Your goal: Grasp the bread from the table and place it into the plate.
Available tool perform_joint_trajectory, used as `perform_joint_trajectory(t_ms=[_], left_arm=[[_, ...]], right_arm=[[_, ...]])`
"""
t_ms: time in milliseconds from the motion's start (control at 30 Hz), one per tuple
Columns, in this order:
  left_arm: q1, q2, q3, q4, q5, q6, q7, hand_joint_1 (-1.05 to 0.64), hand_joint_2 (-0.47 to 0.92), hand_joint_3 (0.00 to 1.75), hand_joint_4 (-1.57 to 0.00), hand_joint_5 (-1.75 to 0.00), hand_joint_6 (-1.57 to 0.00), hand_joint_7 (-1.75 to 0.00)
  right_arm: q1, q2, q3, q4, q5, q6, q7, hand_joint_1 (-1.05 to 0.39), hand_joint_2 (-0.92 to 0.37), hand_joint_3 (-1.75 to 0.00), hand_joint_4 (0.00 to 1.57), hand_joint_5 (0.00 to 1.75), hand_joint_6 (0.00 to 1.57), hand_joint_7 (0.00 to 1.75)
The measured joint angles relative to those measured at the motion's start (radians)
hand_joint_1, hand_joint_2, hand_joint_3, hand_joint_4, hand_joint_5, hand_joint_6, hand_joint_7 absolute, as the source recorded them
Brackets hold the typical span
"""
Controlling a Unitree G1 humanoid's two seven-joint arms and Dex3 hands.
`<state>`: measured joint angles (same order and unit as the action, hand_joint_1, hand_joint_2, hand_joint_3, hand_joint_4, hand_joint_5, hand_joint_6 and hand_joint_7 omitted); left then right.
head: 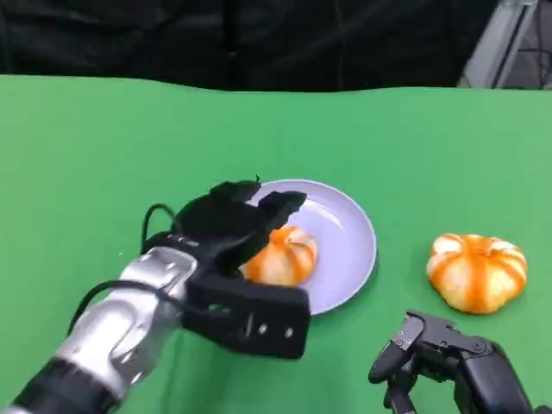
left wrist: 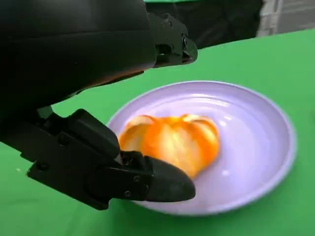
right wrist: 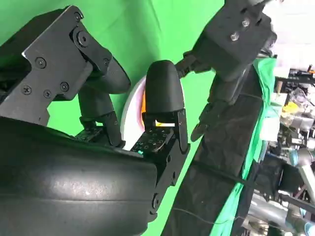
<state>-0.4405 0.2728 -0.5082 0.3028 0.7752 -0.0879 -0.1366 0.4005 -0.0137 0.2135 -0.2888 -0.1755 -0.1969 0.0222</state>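
A pale lilac plate (head: 345, 250) sits on the green surface (head: 103, 147) and serves as the landmark here. One piece of bread (head: 285, 256), a round orange-and-cream striped bun, lies inside the plate, on the side of it nearest the robot's left arm. In the left wrist view the same bread (left wrist: 172, 142) rests on the plate's floor, its underside touching the plate (left wrist: 256, 147) and the rim curving around it.

The left hand (head: 237, 226) hangs over that side of the plate, directly above the bread. Its fingers (left wrist: 165, 184) are spread apart, one low beside the bread near the plate's rim and another high above it; neither presses on the bun, so the hand is open and holds nothing. The silver left forearm (head: 129, 319) runs back from the plate toward the robot.

A second bread (head: 477, 270) of the same kind lies on the surface to the right of the plate, apart from its rim and not touching it.

The right hand (head: 431, 349) hovers on the robot's side of the plate, near the second bread but clear of it. Its fingers (right wrist: 162, 91) are nearly closed with nothing between them, so it too is empty. Behind the far edge of the surface hangs a dark backdrop (head: 259, 39).
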Motion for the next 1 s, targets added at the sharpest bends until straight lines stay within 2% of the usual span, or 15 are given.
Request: perform_joint_trajectory(t_ms=[100, 200, 333, 367, 467, 500, 533, 600, 700, 767, 800, 933, 967, 1000], left_arm=[[0.102, 0.038, 0.058, -0.084, -0.087, -0.052, -0.001, -0.87, 0.92, 0.49, -0.03, -0.02, -0.04, -0.05], [0.175, 0.05, 0.126, -0.108, -0.16, -0.114, 0.052, -0.65, 0.92, 0.4, -0.26, -0.16, -0.24, -0.14], [0.312, -0.002, 0.255, -0.188, -0.389, -0.22, 0.114, -0.43, 0.92, 0.3, -0.54, -0.46, -0.58, -0.25], [0.35, -0.024, 0.284, -0.213, -0.467, -0.227, 0.111, -0.37, 0.92, 0.29, -0.67, -0.55, -0.7, -0.3], [0.467, -0.08, 0.349, -0.268, -0.645, -0.256, 0.098, -0.33, 0.92, 0.29, -0.76, -0.62, -0.79, -0.33], [0.497, -0.091, 0.36, -0.277, -0.672, -0.261, 0.096, -0.29, 0.92, 0.34, -0.8, -0.75, -0.86, -0.34], [0.523, -0.098, 0.368, -0.279, -0.695, -0.277, 0.094, -0.27, 0.92, 0.35, -0.81, -0.8, -0.89, -0.34], [0.577, -0.121, 0.386, -0.276, -0.73, -0.347, 0.094, -0.24, 0.92, 0.39, -0.82, -0.87, -0.93, -0.36], [0.619, -0.153, 0.396, -0.249, -0.783, -0.439, 0.075, -0.2, 0.91, 0.47, -0.79, -1.1, -0.96, -0.47], [0.637, -0.172, 0.404, -0.219, -0.826, -0.491, 0.053, -0.2, 0.88, 0.5, -0.78, -1.25, -0.88, -0.75], [0.645, -0.18, 0.408, -0.204, -0.845, -0.516, 0.043, -0.19, 0.84, 0.58, -0.78, -1.33, -0.84, -0.92], [0.675, -0.206, 0.43, -0.175, -0.902, -0.578, 0.008, -0.14, 0.7, 0.89, -0.81, -1.46, -0.8, -1.17], [0.678, -0.208, 0.433, -0.166, -0.904, -0.591, 0.001, -0.11, 0.64, 1.02, -0.83, -1.54, -0.82, -1.26], [0.682, -0.211, 0.435, -0.162, -0.906, -0.597, -0.007, -0.11, 0.6, 1.08, -0.84, -1.58, -0.83, -1.31]], right_arm=[[-0.001, -0.003, -0.005, 0.0, -0.004, 0.0, -0.002, 0.05, -0.28, -1.44, 0.78, 1.57, 0.82, 1.33], [-0.008, -0.003, -0.002, 0.0, -0.005, -0.003, -0.002, 0.05, -0.28, -1.44, 0.79, 1.57, 0.81, 1.32], [-0.005, -0.006, -0.004, 0.001, -0.003, -0.004, 0.0, 0.05, -0.28, -1.44, 0.78, 1.57, 0.82, 1.32], [-0.005, -0.005, -0.004, 0.0, -0.003, -0.005, 0.0, 0.06, -0.29, -1.45, 0.78, 1.57, 0.82, 1.32], [-0.005, -0.007, -0.006, 0.0, 0.0, -0.004, 0.002, 0.06, -0.29, -1.45, 0.78, 1.58, 0.81, 1.32], [-0.005, -0.007, -0.007, 0.0, 0.0, -0.004, 0.003, 0.05, -0.28, -1.45, 0.78, 1.58, 0.82, 1.33], [-0.007, -0.007, -0.006, 0.0, 0.0, -0.004, 0.004, 0.05, -0.28, -1.45, 0.78, 1.58, 0.82, 1.33], [-0.009, -0.006, -0.007, 0.0, 0.002, -0.004, 0.005, 0.05, -0.29, -1.45, 0.78, 1.58, 0.82, 1.33], [-0.009, -0.006, -0.007, 0.001, 0.008, -0.004, 0.006, 0.06, -0.29, -1.47, 0.77, 1.59, 0.81, 1.34], [-0.009, -0.006, -0.007, 0.001, 0.015, -0.004, 0.008, 0.06, -0.29, -1.46, 0.77, 1.6, 0.8, 1.34], [-0.008, -0.006, -0.008, 0.0, 0.015, -0.003, 0.008, 0.06, -0.29, -1.46, 0.77, 1.6, 0.8, 1.34], [-0.008, -0.008, -0.013, 0.0, 0.017, 0.0, 0.011, 0.06, -0.31, -1.45, 0.76, 1.6, 0.8, 1.35], [-0.008, -0.008, -0.013, -0.001, 0.018, 0.0, 0.012, 0.05, -0.3, -1.45, 0.76, 1.6, 0.8, 1.35], [-0.008, -0.008, -0.014, -0.001, 0.019, 0.0, 0.012, 0.05, -0.3, -1.45, 0.76, 1.6, 0.8, 1.35]])
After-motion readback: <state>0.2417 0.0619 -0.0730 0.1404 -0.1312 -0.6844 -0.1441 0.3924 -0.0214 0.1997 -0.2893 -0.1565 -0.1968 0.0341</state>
